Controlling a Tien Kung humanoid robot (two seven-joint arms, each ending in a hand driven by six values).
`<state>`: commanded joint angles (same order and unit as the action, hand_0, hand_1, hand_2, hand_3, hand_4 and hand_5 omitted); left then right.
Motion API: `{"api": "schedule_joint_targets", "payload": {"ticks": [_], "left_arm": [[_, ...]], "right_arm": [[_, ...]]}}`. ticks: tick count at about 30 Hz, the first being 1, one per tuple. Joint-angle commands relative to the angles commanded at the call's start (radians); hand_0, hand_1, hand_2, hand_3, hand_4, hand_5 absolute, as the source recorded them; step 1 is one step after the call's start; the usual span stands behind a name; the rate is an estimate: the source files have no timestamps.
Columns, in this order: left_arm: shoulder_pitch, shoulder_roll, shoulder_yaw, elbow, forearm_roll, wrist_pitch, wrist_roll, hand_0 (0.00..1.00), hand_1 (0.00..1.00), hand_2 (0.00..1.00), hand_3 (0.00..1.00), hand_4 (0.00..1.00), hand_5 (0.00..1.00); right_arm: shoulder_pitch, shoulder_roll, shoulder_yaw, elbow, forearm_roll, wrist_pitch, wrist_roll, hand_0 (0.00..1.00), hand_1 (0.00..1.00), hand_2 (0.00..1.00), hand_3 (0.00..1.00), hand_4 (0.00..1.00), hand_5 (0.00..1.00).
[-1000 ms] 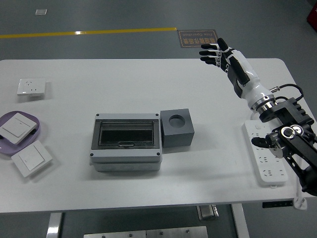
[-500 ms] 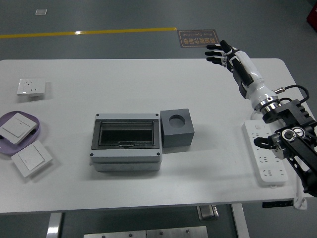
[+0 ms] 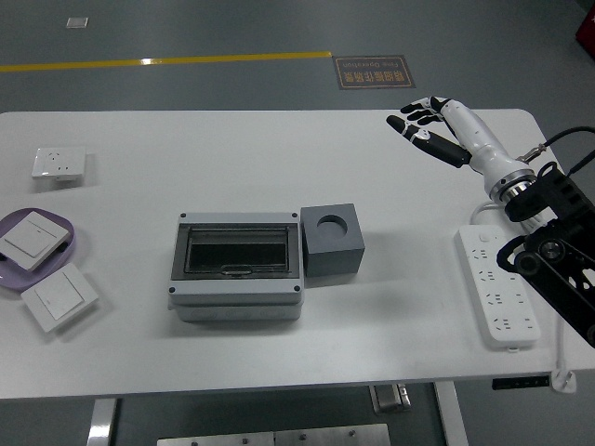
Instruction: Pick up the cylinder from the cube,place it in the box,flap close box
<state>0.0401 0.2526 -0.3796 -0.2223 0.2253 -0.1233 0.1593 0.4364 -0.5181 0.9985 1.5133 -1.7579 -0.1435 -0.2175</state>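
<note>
A grey cube (image 3: 332,242) with a round hole in its top stands mid-table. Its hole looks empty and I see no cylinder anywhere. Touching its left side is a grey box (image 3: 237,266) with its clear flap lid down. My right hand (image 3: 423,119) hovers over the table's far right part, well away from cube and box, fingers spread and holding nothing. The left arm does not show.
A white power strip (image 3: 497,287) lies at the right edge under my right arm. A white socket plate (image 3: 59,163) sits far left. A purple dish (image 3: 65,251) holding a white switch and another switch (image 3: 59,295) lie at the left edge.
My right hand has drawn back to the right and lowered a little, turning so the fingers point left. Cube and box have not moved.
</note>
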Motion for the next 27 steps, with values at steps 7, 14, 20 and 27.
{"api": "schedule_joint_targets", "payload": {"ticks": [7, 14, 20, 27], "left_arm": [[-0.001, 0.0, 0.0, 0.0, 0.0, 0.0, 0.0, 0.702, 0.71, 0.714, 0.755, 0.718, 0.208], [0.0, -0.005, -0.001, 0.0, -0.002, 0.001, 0.0, 0.702, 0.709, 0.715, 0.756, 0.718, 0.209], [-0.001, -0.003, -0.002, 0.0, -0.003, 0.001, 0.0, 0.702, 0.709, 0.714, 0.755, 0.718, 0.209], [-0.001, 0.0, 0.003, -0.001, -0.006, 0.002, 0.0, 0.702, 0.709, 0.714, 0.754, 0.718, 0.209]], "right_arm": [[0.032, -0.034, -0.049, -0.013, -0.219, 0.082, -0.057, 0.844, 0.737, 0.73, 0.709, 0.998, 0.998], [0.018, -0.029, -0.021, -0.002, -0.349, 0.108, -0.057, 0.853, 0.746, 0.741, 0.73, 0.998, 0.998], [0.002, -0.024, 0.0, 0.006, -0.357, 0.133, -0.048, 0.868, 0.769, 0.758, 0.791, 0.998, 0.844], [-0.017, -0.018, 0.018, 0.004, -0.359, 0.131, -0.049, 0.887, 0.778, 0.784, 0.875, 0.945, 0.315]]}}
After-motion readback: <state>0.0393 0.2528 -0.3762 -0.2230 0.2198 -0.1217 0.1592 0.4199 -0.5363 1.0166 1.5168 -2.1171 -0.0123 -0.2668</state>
